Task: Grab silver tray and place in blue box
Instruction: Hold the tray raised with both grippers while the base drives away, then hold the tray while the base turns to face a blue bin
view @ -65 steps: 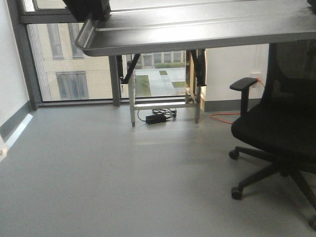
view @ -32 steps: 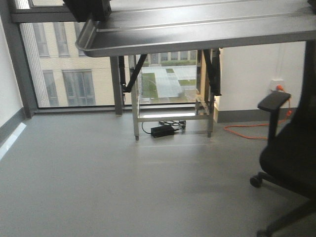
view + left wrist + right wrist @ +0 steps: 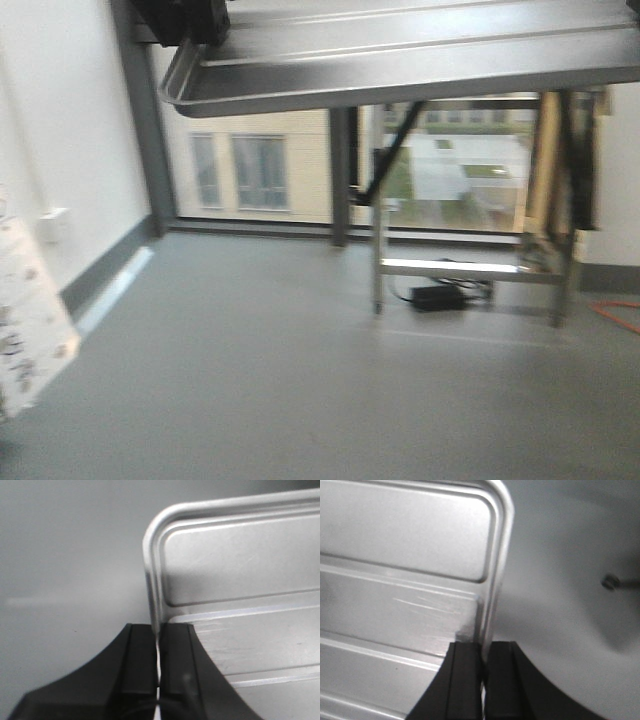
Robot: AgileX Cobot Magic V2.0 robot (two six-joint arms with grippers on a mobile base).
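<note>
The silver tray [image 3: 400, 55] hangs high across the top of the front view, carried level above the floor. In the left wrist view the silver tray [image 3: 240, 580] shows its ridged base, and my left gripper [image 3: 158, 652] is shut on its left rim. In the right wrist view the silver tray [image 3: 405, 570] fills the left side, with my right gripper [image 3: 484, 667] shut on its right rim. My left gripper [image 3: 185, 18] shows as a dark block at the tray's left end in the front view. The blue box is out of view.
A metal-legged table frame [image 3: 470, 270] stands by the window, with a black power brick [image 3: 435, 296] and cables under it. A white wall [image 3: 60, 150] with a socket is at the left. A printed board [image 3: 30, 310] leans at the lower left. An orange cable [image 3: 615, 312] lies at the right.
The view has swung left: the table frame slid right, the black office chair left the frame, and the left wall and leaning board came in. Both grippers keep hold of the tray.
</note>
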